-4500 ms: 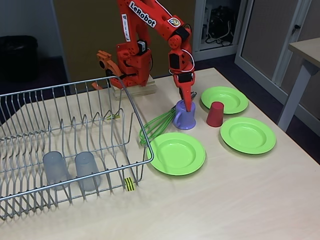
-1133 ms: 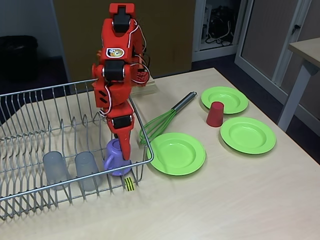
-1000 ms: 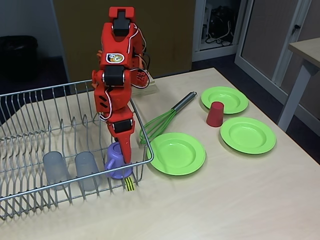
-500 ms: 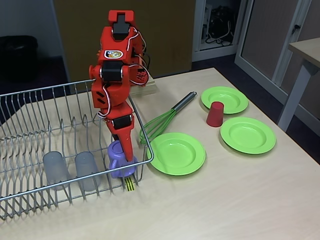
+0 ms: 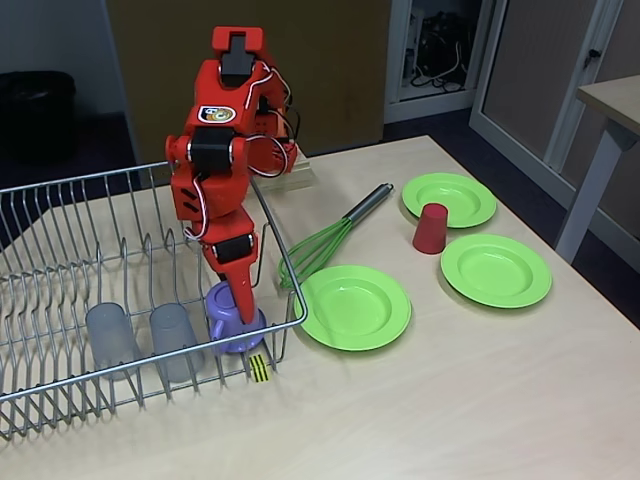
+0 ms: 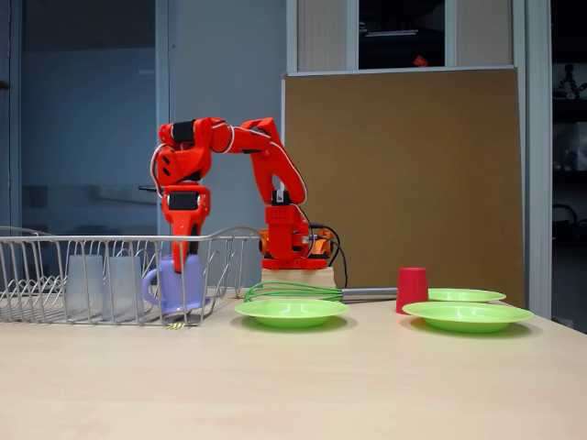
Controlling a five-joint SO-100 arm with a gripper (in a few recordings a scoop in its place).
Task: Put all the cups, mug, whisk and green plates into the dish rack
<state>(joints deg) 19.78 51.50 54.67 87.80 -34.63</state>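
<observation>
Red arm bent over the dish rack [image 5: 60,250], gripper [image 5: 243,305] pointing straight down over the purple mug [image 5: 232,328] [image 6: 171,284], with one finger on either side and the jaws seemingly holding across its body, though how firmly cannot be told. Mug upside down in the rack's front right corner in the high fixed view, just behind the yellow-and-black tag [image 5: 259,367], handle turned left towards the two frosted grey tumblers [image 5: 112,338] standing side by side along the rack's front edge. Outside the rack on the desk [image 5: 450,400]: green whisk [image 5: 318,247] lying aslant, loops near the rack's right edge, dark handle aimed at the desk's far edge. Nearest green plate [image 5: 355,306] just right of the rack, its rim close to the whisk loops. Two more green plates [image 5: 496,270] towards the desk's right edge, one behind the other, small red cup [image 5: 431,228] [image 6: 412,289] upside down between them, touching the rim of the farther one [image 5: 449,199]
</observation>
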